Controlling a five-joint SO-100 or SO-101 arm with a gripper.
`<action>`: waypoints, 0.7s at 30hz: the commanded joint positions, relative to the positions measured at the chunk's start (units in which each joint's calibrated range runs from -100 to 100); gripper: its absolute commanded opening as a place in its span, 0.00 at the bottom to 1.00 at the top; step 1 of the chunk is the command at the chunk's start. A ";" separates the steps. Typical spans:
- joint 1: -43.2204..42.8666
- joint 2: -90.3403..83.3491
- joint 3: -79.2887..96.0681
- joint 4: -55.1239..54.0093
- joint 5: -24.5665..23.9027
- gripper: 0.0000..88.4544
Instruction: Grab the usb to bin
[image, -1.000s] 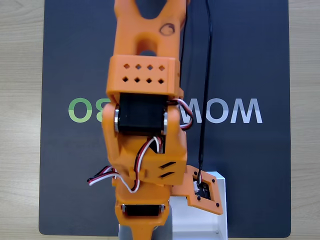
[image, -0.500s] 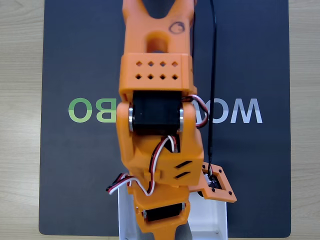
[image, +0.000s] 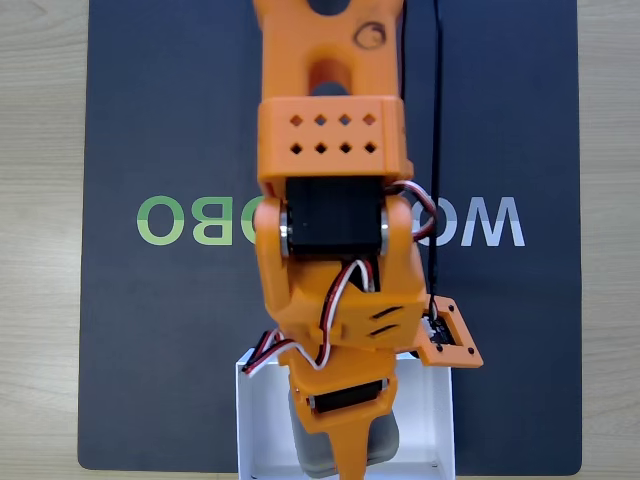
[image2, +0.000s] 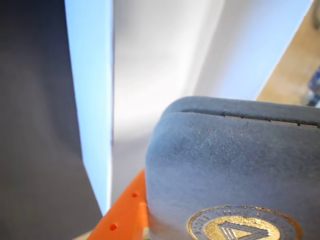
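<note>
In the fixed view my orange gripper hangs over the white bin at the bottom edge of the mat. It is shut on the usb, a dark grey block whose edges show on both sides of the fingers, inside the bin's outline. The wrist view has the usb close up, with its gold triangle emblem at the bottom. One orange finger lies against its left side. Behind it are the bin's floor and left wall. I cannot tell whether the usb touches the floor.
A dark mat with large lettering covers the wooden table. My arm runs down the middle of the mat, with a black cable beside it. The mat lies on both sides of the bin.
My arm has swung to the right and moved slightly up the fixed view. The gripper with the usb now sits over the middle of the bin.
</note>
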 joint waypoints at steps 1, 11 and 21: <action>0.23 -5.63 0.88 0.20 0.15 0.33; 0.06 -5.55 1.15 5.00 0.15 0.52; -0.02 -5.80 0.52 4.30 0.15 0.54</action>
